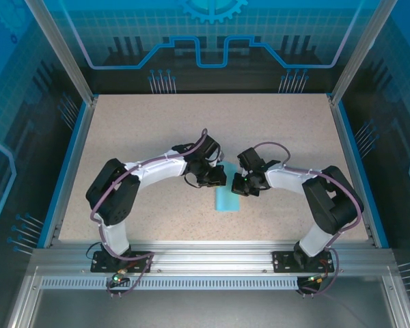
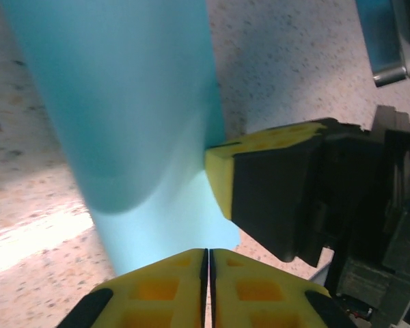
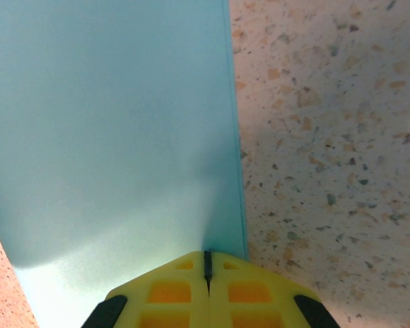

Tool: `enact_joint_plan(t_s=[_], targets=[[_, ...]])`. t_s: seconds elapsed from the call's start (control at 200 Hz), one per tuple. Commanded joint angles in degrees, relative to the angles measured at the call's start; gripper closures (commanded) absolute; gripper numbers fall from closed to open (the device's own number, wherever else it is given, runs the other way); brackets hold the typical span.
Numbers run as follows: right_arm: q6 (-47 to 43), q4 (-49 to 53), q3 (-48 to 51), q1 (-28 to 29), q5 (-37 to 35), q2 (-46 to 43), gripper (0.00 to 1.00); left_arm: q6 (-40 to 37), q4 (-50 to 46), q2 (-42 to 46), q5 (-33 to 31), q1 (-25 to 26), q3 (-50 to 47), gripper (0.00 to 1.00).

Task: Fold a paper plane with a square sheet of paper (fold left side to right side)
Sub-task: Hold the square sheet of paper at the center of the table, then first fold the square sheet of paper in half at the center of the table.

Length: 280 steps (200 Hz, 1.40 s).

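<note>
Speckled table (image 1: 123, 137) up top, and the left arm (image 1: 150, 171) and right arm (image 1: 307, 181) curl in to meet at its middle. There the square sheet of paper (image 1: 227, 199) lies as a narrow cyan strip, long axis running near-to-far, its middle beneath both grippers. The left gripper's yellow fingers are closing above the paper, and the right gripper's are pressed together, tips at the paper (whether any sheet is nipped between them, I cannot tell).
</note>
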<state>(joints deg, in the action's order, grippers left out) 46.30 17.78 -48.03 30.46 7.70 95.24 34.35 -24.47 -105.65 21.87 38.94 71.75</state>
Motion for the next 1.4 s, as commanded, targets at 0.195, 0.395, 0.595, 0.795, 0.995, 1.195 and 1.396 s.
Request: enact_joint_plan(t_s=[0.195, 0.395, 0.595, 0.795, 0.995, 1.195, 1.396], targets=[[0.2, 5.0, 0.9, 0.6, -1.9, 3.1, 0.99, -1.2, 3.1, -5.2, 3.8, -0.2, -1.0, 0.88], [0.0, 5.5, 1.0, 0.7, -1.9, 3.3, 0.99, -1.5, 2.6, -7.0, 0.6, -0.3, -2.5, 0.88], [-0.1, 5.9, 1.0, 0.6, -2.1, 3.8, 0.99, -2.2, 1.8, -7.2, -1.7, -0.6, -3.7, 0.88], [-0.1, 6.2, 1.0, 0.7, -2.2, 4.1, 0.99, -2.3, 1.8, -7.3, -2.9, -1.1, -5.0, 0.89], [-0.2, 6.8, 1.4, 0.3, -2.4, 4.3, 0.99, -2.6, 1.7, -6.8, -3.5, -2.3, -7.0, 0.89], [-0.3, 6.8, 2.2, -0.3, -2.6, 4.2, 0.99, -2.7, 2.1, -4.5, -3.7, -4.3, -10.3, 0.88], [-0.4, 6.8, 2.9, -0.9, -2.8, 4.2, 0.99, -3.1, 2.1, -2.5, -3.1, -6.3, -12.6, 0.88]])
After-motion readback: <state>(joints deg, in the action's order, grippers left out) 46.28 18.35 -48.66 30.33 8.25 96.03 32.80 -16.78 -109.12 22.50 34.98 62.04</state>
